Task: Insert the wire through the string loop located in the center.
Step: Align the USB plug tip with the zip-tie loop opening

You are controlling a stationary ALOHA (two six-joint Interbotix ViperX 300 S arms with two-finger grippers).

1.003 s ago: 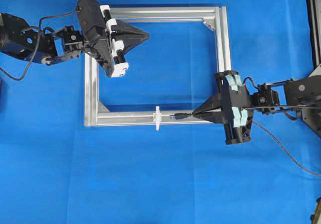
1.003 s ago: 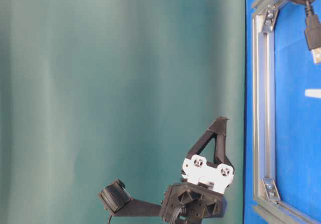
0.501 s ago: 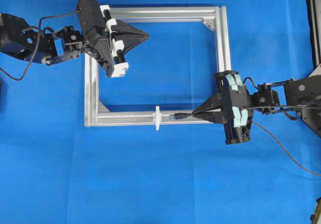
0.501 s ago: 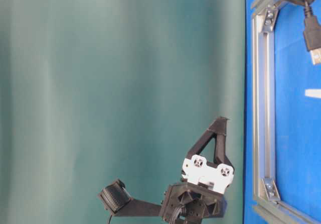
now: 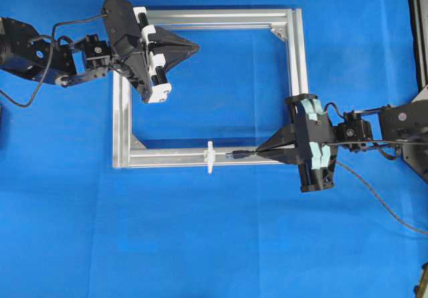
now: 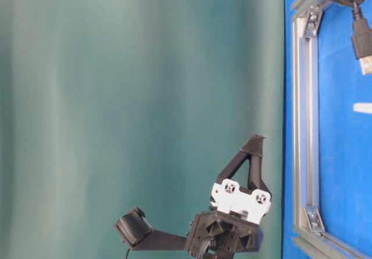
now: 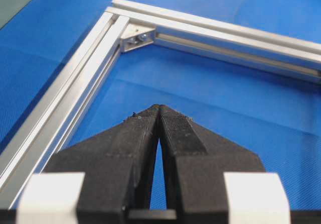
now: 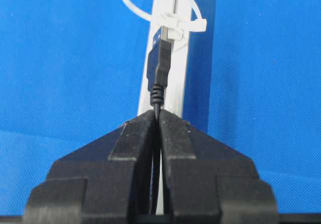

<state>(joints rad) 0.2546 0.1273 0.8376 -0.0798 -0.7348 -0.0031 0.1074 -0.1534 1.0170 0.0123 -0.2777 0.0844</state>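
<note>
Now the right gripper, clamped on the wire, could miss the loop if the plug sags; the left gripper is closed, empty.

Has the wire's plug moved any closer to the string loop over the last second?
No. In the overhead view the wire's plug sits at the same spot along the silver frame bar, just right of the string loop.

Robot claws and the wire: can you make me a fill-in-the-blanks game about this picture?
1. The right claw is shut on the black ____.
2. The wire's plug points at the white string ____.
3. The left claw is shut and holds ____.
4. The string loop sits on the silver ____.

Missing words: wire; loop; nothing; frame
</note>
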